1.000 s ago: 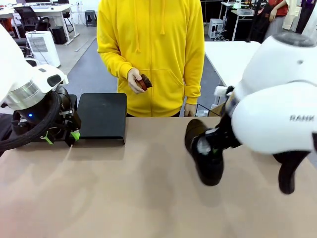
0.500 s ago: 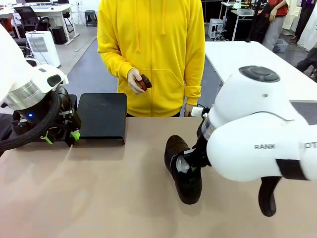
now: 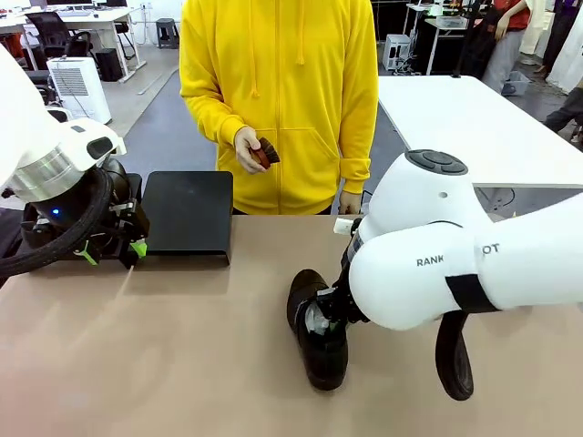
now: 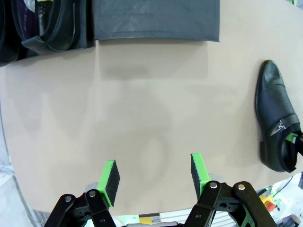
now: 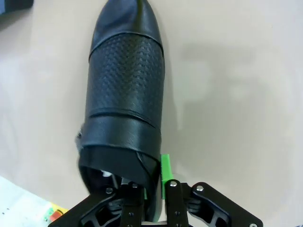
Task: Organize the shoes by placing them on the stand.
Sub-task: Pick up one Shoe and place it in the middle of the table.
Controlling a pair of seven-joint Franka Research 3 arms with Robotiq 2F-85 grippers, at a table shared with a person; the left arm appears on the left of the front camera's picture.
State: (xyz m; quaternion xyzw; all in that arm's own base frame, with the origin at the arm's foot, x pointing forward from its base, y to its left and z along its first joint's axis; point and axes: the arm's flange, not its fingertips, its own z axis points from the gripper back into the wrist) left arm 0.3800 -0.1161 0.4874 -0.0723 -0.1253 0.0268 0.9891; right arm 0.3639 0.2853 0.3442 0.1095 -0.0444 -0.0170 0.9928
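Tan table [image 4: 142, 118], two shoes [image 4: 47, 23] on stand [image 4: 156, 19]

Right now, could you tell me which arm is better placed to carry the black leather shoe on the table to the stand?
Right, probably: the right fingers clasp the heel rim of the glossy black leather shoe; the left fingers hang open, empty, by the matte-black metal stand.

Office-lab: white desks [image 3: 455, 114], swivel chair [image 3: 50, 32] behind.
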